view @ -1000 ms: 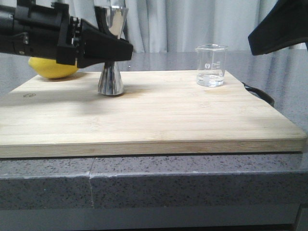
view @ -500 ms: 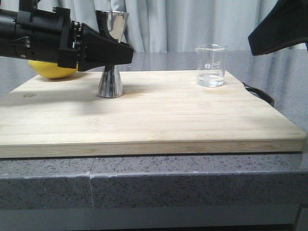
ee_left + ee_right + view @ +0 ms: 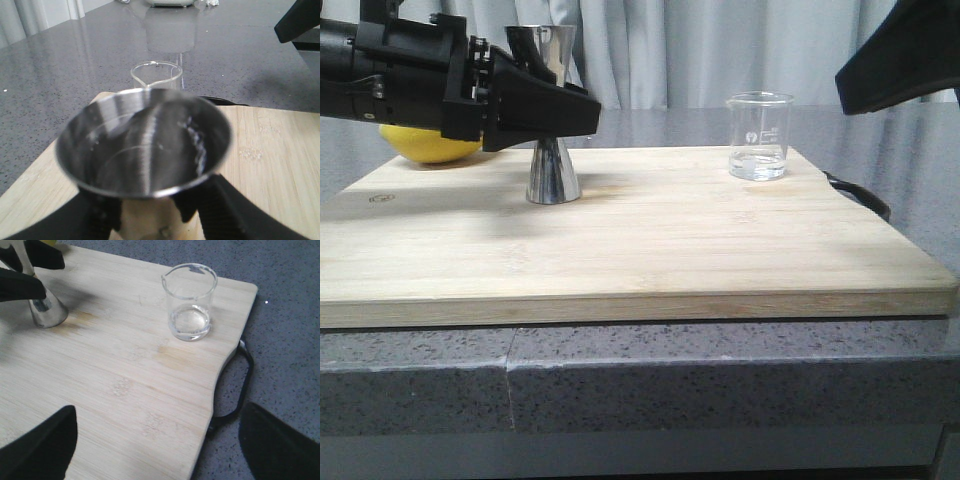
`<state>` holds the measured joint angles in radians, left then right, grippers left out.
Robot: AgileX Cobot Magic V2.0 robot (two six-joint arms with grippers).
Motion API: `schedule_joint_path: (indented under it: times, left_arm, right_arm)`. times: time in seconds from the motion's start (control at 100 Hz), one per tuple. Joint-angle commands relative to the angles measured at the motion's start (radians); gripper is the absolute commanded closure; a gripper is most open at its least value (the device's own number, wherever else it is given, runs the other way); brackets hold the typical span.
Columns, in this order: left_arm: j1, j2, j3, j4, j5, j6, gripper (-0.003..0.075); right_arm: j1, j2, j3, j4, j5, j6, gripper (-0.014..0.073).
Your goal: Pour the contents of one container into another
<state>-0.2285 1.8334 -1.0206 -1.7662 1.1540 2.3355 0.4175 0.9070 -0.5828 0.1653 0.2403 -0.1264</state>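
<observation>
The steel jigger [image 3: 552,172] stands on the left back part of the wooden board [image 3: 650,250], its top leaning slightly left. My left gripper [image 3: 576,112] is opening around its narrow waist, a black finger on each side, as the left wrist view shows under the jigger's wide cup [image 3: 145,145]. The clear glass beaker [image 3: 759,137] stands upright at the back right of the board with a little clear liquid in its bottom. It also shows from the right wrist, beaker [image 3: 190,302]. My right gripper [image 3: 157,450] hangs open above the board's right edge, holding nothing.
A yellow lemon [image 3: 430,145] lies behind the left arm at the board's back left corner. A black handle [image 3: 240,385] sticks out from the board's right side. The board rests on a grey speckled counter [image 3: 720,370]; curtains hang behind.
The jigger's upper cup has tipped to the left while its base stayed in place. The left gripper shifted slightly with it. The beaker and right arm have not moved.
</observation>
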Motion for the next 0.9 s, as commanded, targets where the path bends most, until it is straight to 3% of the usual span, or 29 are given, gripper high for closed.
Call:
schedule_joint_path:
  times: [0.0, 0.16, 0.45, 0.73, 0.89]
  left_arm:
    - [0.004, -0.043, -0.030, -0.075, 0.124, -0.003, 0.0293]
    - [0.004, -0.061, -0.030, -0.070, 0.030, -0.083, 0.0174]
    - [0.004, -0.217, -0.030, 0.192, -0.167, -0.339, 0.0169]
    - [0.004, -0.410, -0.030, 0.690, -0.300, -0.836, 0.0169]
    - [0.004, -0.554, -0.030, 1.037, -0.315, -1.257, 0.0169]
  right_arm:
    - [0.004, -0.014, -0.026, 0.002, -0.076, -0.002, 0.0000]
    - [0.004, -0.014, -0.026, 0.002, -0.082, -0.002, 0.0000]
    - [0.004, -0.014, -0.030, 0.000, -0.058, -0.002, 0.0000]
    - [-0.036, -0.014, -0.125, -0.011, 0.181, -0.002, 0.0000]
    - [-0.135, -0.014, -0.168, -0.020, 0.270, -0.002, 0.0000]
